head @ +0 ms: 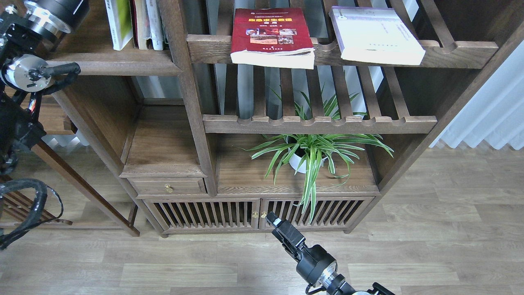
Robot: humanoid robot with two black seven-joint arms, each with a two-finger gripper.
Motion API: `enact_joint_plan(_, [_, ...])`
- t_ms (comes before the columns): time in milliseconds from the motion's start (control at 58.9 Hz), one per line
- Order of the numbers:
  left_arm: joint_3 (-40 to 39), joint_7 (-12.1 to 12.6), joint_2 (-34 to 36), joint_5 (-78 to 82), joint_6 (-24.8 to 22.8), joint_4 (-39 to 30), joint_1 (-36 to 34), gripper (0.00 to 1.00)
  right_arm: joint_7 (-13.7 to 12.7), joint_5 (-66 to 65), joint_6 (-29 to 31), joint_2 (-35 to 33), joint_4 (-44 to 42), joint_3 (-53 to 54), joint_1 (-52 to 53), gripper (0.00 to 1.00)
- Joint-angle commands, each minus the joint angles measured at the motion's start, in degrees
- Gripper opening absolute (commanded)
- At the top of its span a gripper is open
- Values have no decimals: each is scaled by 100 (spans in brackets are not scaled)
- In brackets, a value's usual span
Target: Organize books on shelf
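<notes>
Left arm: at the bookcase's left edge; its gripper is out of view.
Yellow-green book: upright on the solid shelf, left of the bookcase post, beside other upright books.
Red book: flat on the slatted rack, right of the post.
Lavender-white book: flat, further right.
Right gripper: below the bookcase doors, fingers indistinct, holding nothing visible.
</notes>
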Motion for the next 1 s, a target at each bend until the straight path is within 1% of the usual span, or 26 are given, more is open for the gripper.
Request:
enact_joint_plan(0, [-12,235,178,-306,1,-437,165,46,0,0,0,0,0,0,-16,99])
enact_joint_plan(85, [-47,446,327,-481,1,-814,279,46,0,0,0,0,0,0,-7,99])
enact_joint_plan(238, [-109,727,652,-832,1,-1307,472,46,0,0,0,0,-8,0,-7,99])
enact_joint_plan(340, [-109,789,890,-1053,1,-1483,613,46,0,0,0,0,-8,0,-16,99])
enact_joint_plan(458, [-118,842,1198,-1316,1,-1861,894,46,0,0,0,0,-8,0,-16,99])
enact_joint_plan(492, [-118,877,1338,-1465,1,-2080,1070,46,0,0,0,0,-8,0,-7,99])
enact_joint_plan(577, [-170,956,1540,-1756,1,-2371,1413,46,0,0,0,0,-8,0,-7,99])
enact_joint_plan(764, [-487,973,1716,-2090,1,-3021,2265,46,0,0,0,0,-8,0,-7,99])
enact_joint_plan(781, [-600,973,1760,-2160,1,-3187,2579,46,0,0,0,0,-8,0,-7,99])
enact_joint_plan(917, [-794,973,1778,-2257,1,-3522,2995,46,0,0,0,0,-8,0,-16,99])
enact_joint_plan(985, [-1084,1000,1787,-2266,1,-3636,3206,46,0,9,0,0,-8,9,-25,99])
